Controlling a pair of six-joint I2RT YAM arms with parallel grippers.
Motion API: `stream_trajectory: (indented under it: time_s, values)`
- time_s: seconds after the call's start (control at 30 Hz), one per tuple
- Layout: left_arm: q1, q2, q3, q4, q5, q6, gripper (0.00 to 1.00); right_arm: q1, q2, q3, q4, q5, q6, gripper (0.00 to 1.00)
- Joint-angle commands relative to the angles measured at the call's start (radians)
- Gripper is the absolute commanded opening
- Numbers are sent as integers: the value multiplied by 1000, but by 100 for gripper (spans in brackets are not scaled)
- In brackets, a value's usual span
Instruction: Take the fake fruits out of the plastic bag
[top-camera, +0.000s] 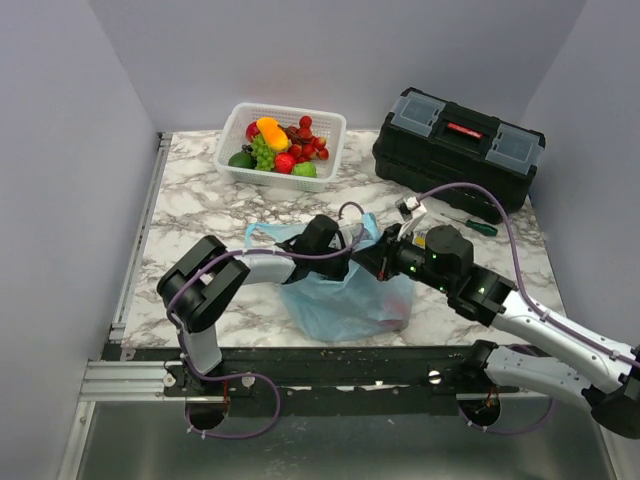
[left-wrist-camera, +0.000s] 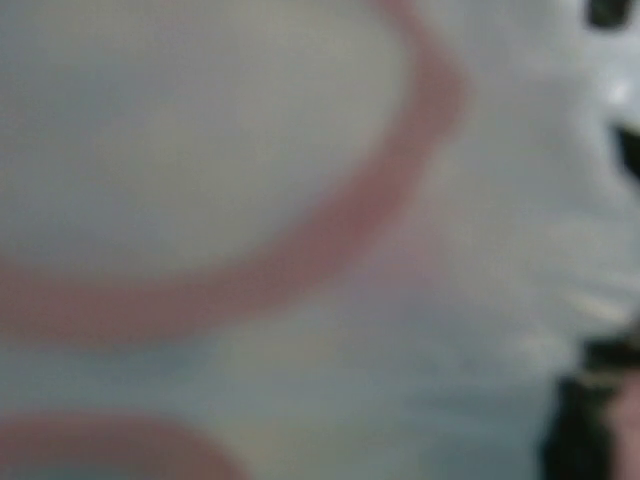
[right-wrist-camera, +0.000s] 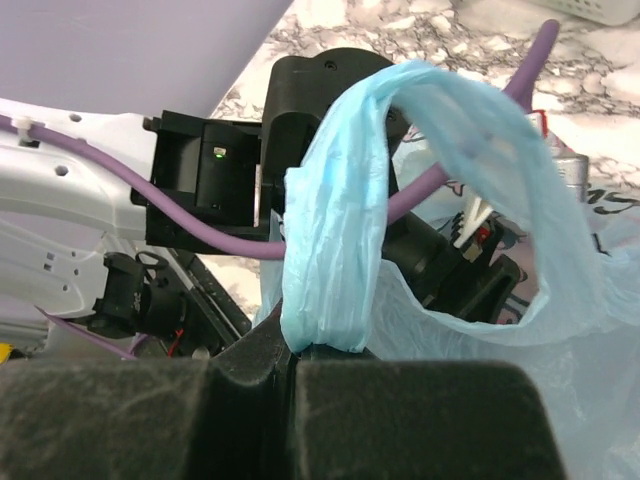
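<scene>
A thin, crinkled light-blue plastic bag (top-camera: 345, 300) slumps on the marbled tabletop (top-camera: 190, 215); glossy fake fruits (top-camera: 280, 145) sit in a white lattice basket (top-camera: 330, 125) behind it. Only the right wrist view shows the right tool (right-wrist-camera: 295, 355) pinching the bag's twisted handle. The left tool (top-camera: 345, 238) reaches into the bag's mouth, its own view just blurred film, but its jaws are open.

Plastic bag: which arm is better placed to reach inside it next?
Left. The left gripper sits at the plastic bag's mouth, its wrist camera close against the print. The right gripper is shut on a handle, holding it up.
</scene>
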Motion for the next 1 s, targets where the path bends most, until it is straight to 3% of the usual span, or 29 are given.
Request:
stream_trajectory:
  time_s: [0.0,0.3,0.47,0.6,0.77,0.97]
  values:
    - [-61,42,76,-100,-34,87,68,4,-45,-40,-52,52,34,1]
    - [10,-41,-68,95,-118,-94,67,5,-22,-23,-37,55,-8,1]
    - [115,-119,-206,255,-47,-200,67,3,200,154,5,68,-86,1]
    - [190,-182,-278,313,14,-248,67,3,422,357,61,-103,-125,1]
    - [223,-329,-313,151,-92,-177,67,5,602,571,112,-319,-112,1]
    - [223,-420,-304,47,-241,-136,68,5,518,460,143,-294,-104,1]
